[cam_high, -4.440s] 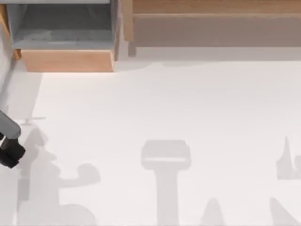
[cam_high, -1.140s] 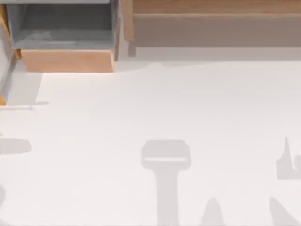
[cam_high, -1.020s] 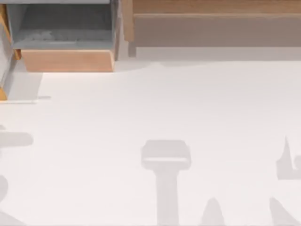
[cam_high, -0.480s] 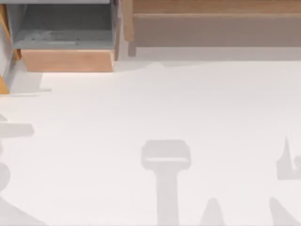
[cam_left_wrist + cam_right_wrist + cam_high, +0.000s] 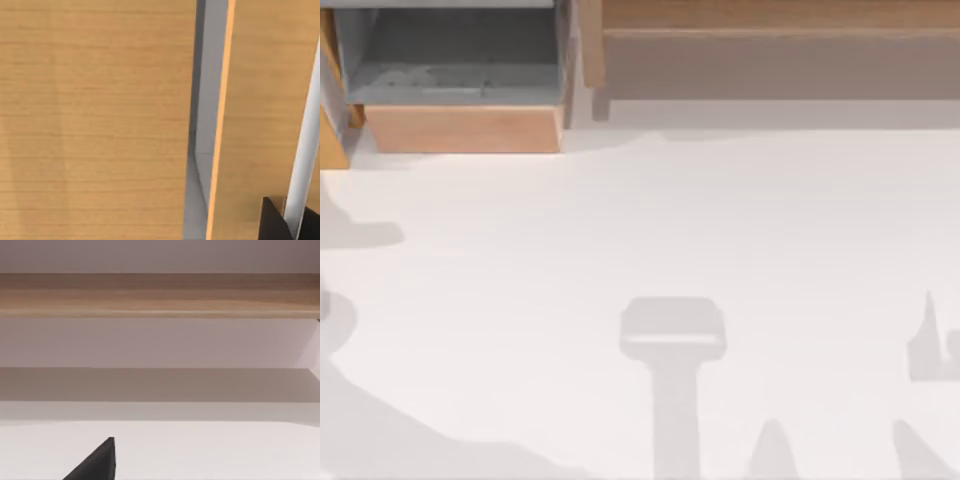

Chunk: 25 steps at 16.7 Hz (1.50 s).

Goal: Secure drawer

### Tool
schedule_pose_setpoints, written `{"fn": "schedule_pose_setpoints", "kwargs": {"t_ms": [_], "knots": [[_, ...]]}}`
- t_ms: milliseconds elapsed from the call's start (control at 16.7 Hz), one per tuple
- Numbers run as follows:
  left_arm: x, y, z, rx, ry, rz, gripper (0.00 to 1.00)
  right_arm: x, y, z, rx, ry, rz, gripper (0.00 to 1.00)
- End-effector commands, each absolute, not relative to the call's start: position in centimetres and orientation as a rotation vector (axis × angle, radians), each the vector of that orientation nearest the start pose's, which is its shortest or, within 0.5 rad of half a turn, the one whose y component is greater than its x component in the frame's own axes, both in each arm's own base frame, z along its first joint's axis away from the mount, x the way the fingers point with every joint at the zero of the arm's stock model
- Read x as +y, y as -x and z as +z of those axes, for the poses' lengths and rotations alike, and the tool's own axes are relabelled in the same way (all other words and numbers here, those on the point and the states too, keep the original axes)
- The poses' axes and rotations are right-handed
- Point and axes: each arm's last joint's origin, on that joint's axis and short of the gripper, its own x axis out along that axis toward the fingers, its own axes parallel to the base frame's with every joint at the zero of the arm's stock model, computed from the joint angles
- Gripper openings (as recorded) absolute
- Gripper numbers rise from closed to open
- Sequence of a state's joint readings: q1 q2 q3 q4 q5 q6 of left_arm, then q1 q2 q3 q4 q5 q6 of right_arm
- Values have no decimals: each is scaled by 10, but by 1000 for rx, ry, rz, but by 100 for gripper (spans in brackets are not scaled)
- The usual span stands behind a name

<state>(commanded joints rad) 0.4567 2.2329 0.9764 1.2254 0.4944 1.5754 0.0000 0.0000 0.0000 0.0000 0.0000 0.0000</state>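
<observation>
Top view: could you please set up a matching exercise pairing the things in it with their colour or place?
Things:
1. drawer front
2. cabinet compartment
3. table
4. long shelf

Descriptions:
A. grey, an open space in the cabinet
B. along the far edge, right of the drawer
C. light wood panel at the far left, facing the table
D. white, crossed by soft shadows

Pairs: 1-C, 2-A, 3-D, 4-B
</observation>
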Motion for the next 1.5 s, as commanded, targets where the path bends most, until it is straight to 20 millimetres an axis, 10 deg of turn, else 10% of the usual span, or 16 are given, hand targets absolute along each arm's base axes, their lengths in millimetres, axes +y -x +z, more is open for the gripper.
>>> {"fn": "schedule_pose_setpoints", "kwargs": {"t_ms": [1020, 1500], "knots": [[174, -439, 90, 13, -1548, -26, 0, -1, -106, 160, 0, 0, 0, 100], [174, -439, 90, 13, -1548, -26, 60, -1, -106, 160, 0, 0, 0, 100]]}}
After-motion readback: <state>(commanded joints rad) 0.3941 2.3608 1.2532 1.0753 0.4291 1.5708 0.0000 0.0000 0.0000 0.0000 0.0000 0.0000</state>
